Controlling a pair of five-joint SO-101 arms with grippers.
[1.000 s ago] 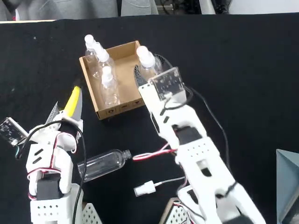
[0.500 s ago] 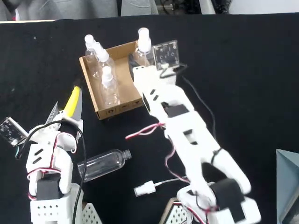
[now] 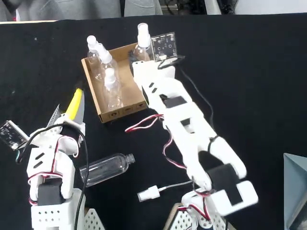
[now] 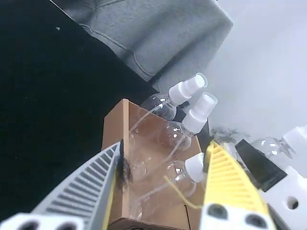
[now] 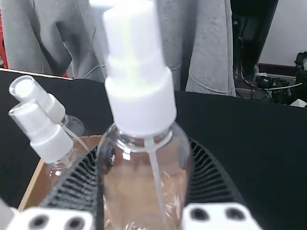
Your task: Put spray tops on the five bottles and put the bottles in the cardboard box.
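Observation:
A cardboard box [image 3: 91, 76] stands at the back left of the black table and holds three clear bottles with white spray tops [image 3: 109, 80]. My right gripper [image 3: 139, 56] is shut on a fourth topped bottle [image 3: 142, 39], held upright over the box's far right corner; in the right wrist view this bottle [image 5: 141, 158] stands between the black fingers [image 5: 72, 184]. A bare bottle [image 3: 105, 168] lies on the table near the left arm's base. A loose spray top [image 3: 149, 193] lies near the front. My left gripper [image 3: 66, 108] stands open before the box [image 4: 114, 139], nothing between its fingers.
A red and white cable [image 3: 144, 123] loops beside the right arm. A grey object [image 3: 295, 187] sits at the right edge. Grey cloth [image 5: 201, 43] hangs behind the table's far edge. Open black tabletop stretches to the right.
The right arm has stretched out and carried its topped bottle from beside the box's right wall up to the far right corner. The left arm has not moved.

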